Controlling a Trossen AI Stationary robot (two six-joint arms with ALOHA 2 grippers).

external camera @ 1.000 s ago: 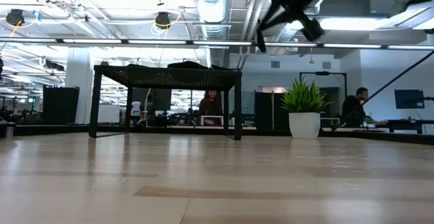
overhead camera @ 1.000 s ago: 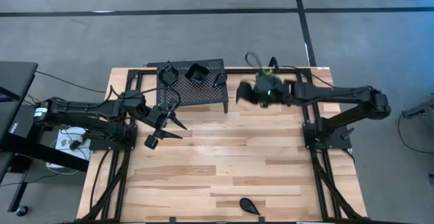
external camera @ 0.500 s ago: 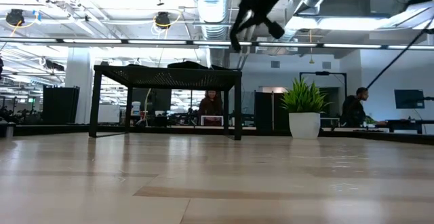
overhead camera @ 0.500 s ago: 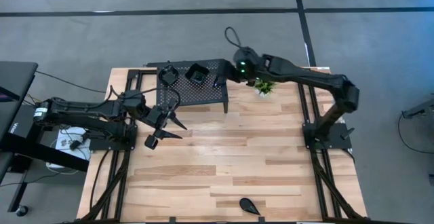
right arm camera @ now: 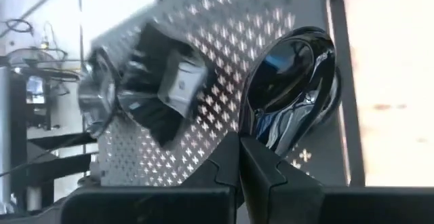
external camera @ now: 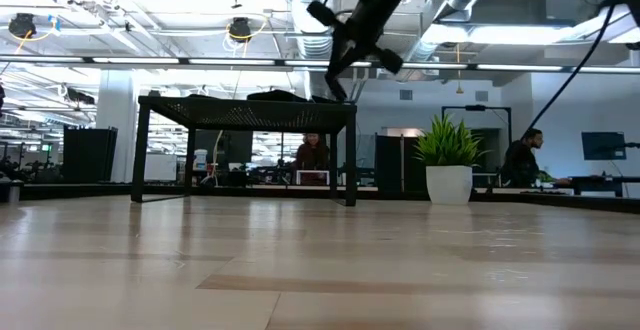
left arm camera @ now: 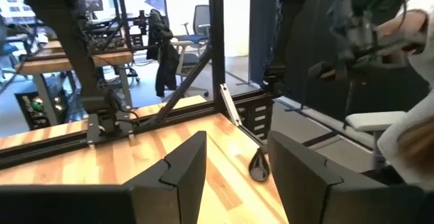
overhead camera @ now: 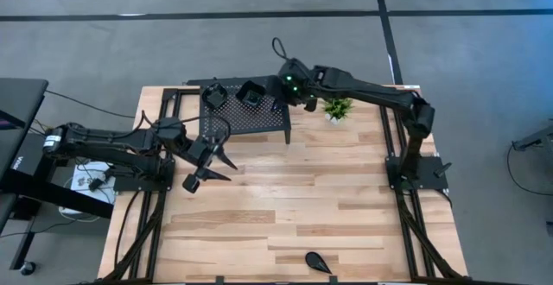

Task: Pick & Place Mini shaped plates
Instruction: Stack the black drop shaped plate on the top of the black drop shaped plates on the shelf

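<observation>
Above: right tool (overhead camera: 281, 102), fingers pressed together on narrow end of held plate, poised over teardrop plate (right arm camera: 291, 85) on perforated stand (overhead camera: 259, 119). Step judged: approach to place. Next: descend, spread fingers, release plate. Left tool (left arm camera: 234, 166) parted, idle above surface (overhead camera: 285, 207).

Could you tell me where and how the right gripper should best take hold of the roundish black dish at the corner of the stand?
Grip the roundish dish by its raised rim, coming down from above. It lies flat on the stand, so only the thin edge offers purchase. The right gripper hangs right by it, fingers closed on another plate; they would need opening first.
</observation>
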